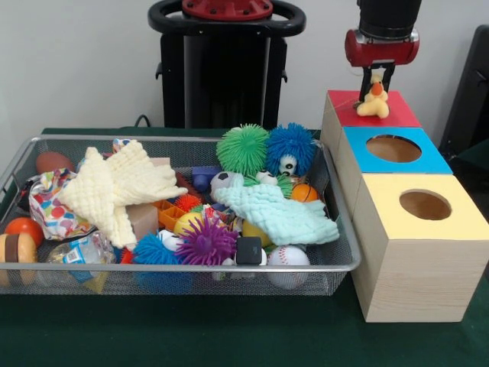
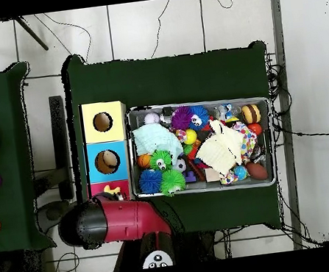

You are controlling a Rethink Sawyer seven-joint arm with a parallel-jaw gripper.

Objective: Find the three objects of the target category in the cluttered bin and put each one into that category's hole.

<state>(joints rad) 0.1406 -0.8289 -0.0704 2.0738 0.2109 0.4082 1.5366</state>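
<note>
Front view first: you see the gripper [image 1: 377, 82] hanging over the red-faced box [image 1: 397, 115] at the far end of the row of three boxes, its dark fingers pinching the top of a small yellow duck [image 1: 374, 102] with an orange beak. The duck hangs directly below the fingers, so its long axis runs roughly vertical, head up in the pinch and body down, with the beak facing toward this camera. Its base appears to touch or sit just above the red face, and it covers the spot where the hole should be, so you cannot see the hole itself from here. The relation your next move turns on is straight down: judge whether the duck is centred over that hole before you let go. The bin [image 1: 340, 264] lies right beside the boxes, heaped with cloths, fuzzy balls and small sports balls; you cannot pick out another plush animal in it from this angle. Overhead view next: the red arm [image 2: 122, 220] reaches in from the bottom and hides much of the red box; only a strip shows, with the duck a small yellow shape at the arm's tip. Here the fingers are too small to read, and the hole stays covered.
</note>
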